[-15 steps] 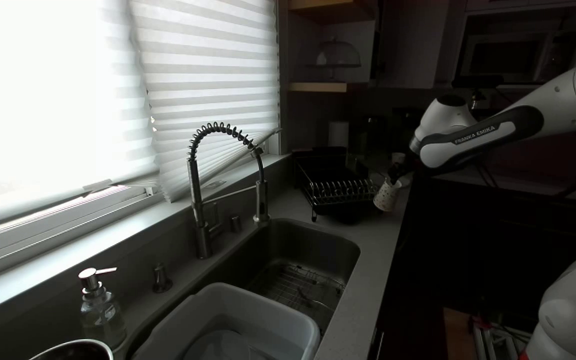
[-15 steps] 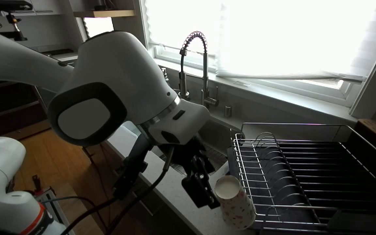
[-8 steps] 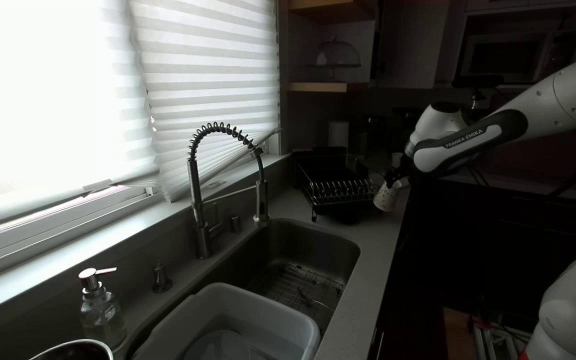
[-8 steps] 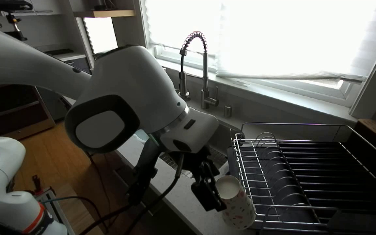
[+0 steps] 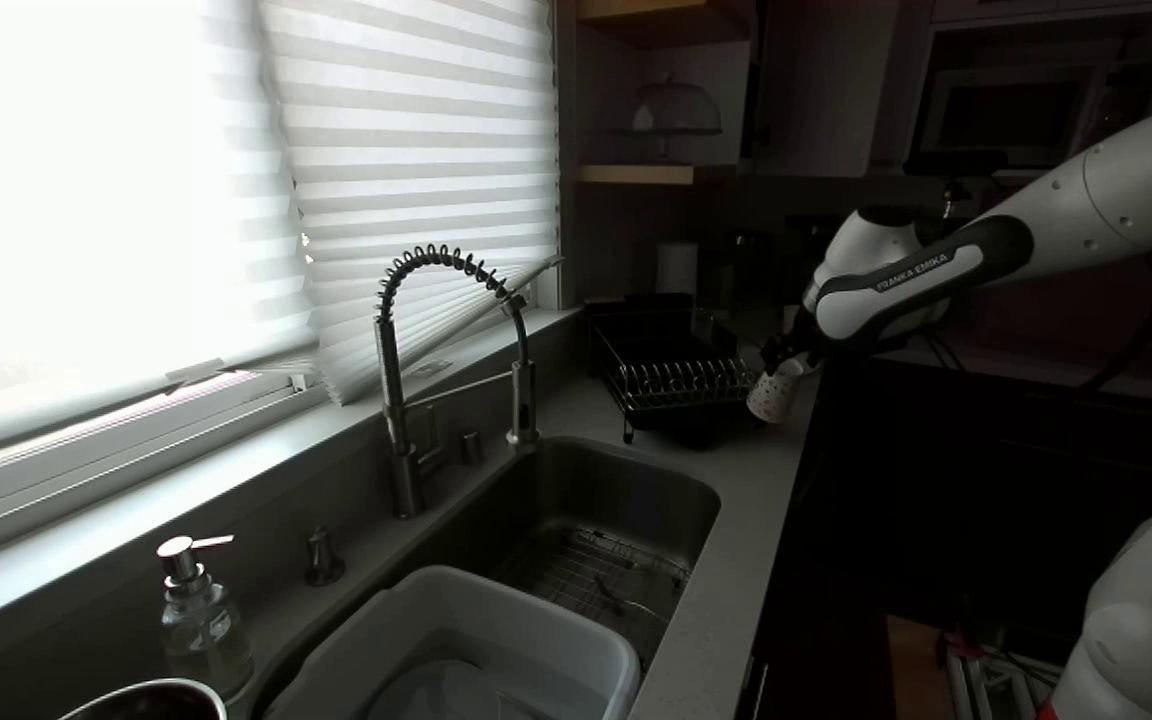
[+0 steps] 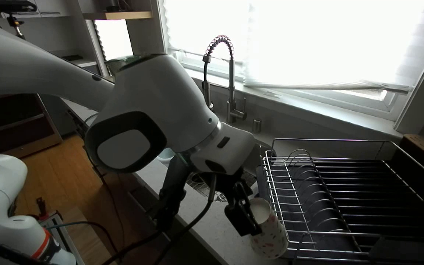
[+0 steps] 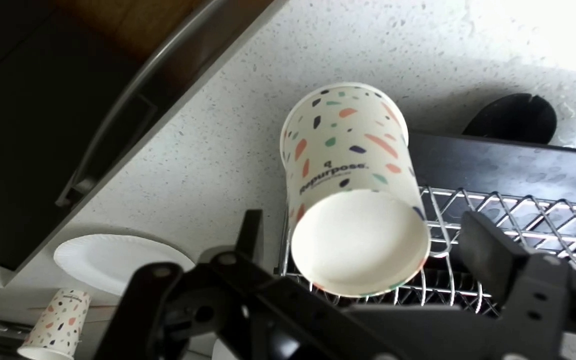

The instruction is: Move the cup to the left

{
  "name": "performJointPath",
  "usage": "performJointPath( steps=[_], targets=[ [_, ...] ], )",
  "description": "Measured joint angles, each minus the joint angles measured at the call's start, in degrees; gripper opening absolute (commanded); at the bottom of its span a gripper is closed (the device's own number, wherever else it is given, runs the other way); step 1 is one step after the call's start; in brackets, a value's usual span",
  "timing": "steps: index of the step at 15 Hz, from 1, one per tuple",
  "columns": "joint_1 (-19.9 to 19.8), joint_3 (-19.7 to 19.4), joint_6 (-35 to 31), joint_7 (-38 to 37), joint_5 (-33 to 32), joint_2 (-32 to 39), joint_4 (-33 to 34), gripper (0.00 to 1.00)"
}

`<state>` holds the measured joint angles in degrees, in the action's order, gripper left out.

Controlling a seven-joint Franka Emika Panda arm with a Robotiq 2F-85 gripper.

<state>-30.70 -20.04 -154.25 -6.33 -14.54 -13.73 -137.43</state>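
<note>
Gripper [image 7: 368,239] nearer the unmoved cup [image 7: 354,185]

The cup [image 7: 358,150] rests on the counter [image 7: 193,150], just beside the dish rack [image 6: 374,191]; 1 tub [image 5: 496,640] sits in the sink [image 5: 626,490].

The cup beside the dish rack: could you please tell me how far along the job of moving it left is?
Looks done: the approach, as the wrist view shows the cup between the jaws of the open gripper. In hand: apparently lining up the grasp, as the jaws stand apart. Remaining: gripping it, moving it left and letting go, since it stands on the counter beside the dish rack.
</note>
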Motion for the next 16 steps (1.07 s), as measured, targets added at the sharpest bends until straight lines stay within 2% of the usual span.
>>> performJointPath(
  steps=[1, 2, 3, 6, 7, 16],
  targets=[
    [0.2, -0.1, 0.0, 0.0, 0.4, 0.3, 0.2, 0.85],
    [0.4, -0.3, 0.0, 0.1, 0.6, 0.7, 0.4, 0.85],
    [0.6, -0.4, 0.0, 0.1, 0.9, 1.0, 0.6, 0.79],
    [1.0, -0.8, 0.0, 0.1, 1.0, 1.8, 1.2, 0.44],
    [1.1, -0.9, 0.0, 0.1, 1.0, 2.0, 1.3, 0.41],
    [1.3, -1.0, 0.4, 0.4, 0.8, 1.7, 3.1, 0.41]
  ],
)
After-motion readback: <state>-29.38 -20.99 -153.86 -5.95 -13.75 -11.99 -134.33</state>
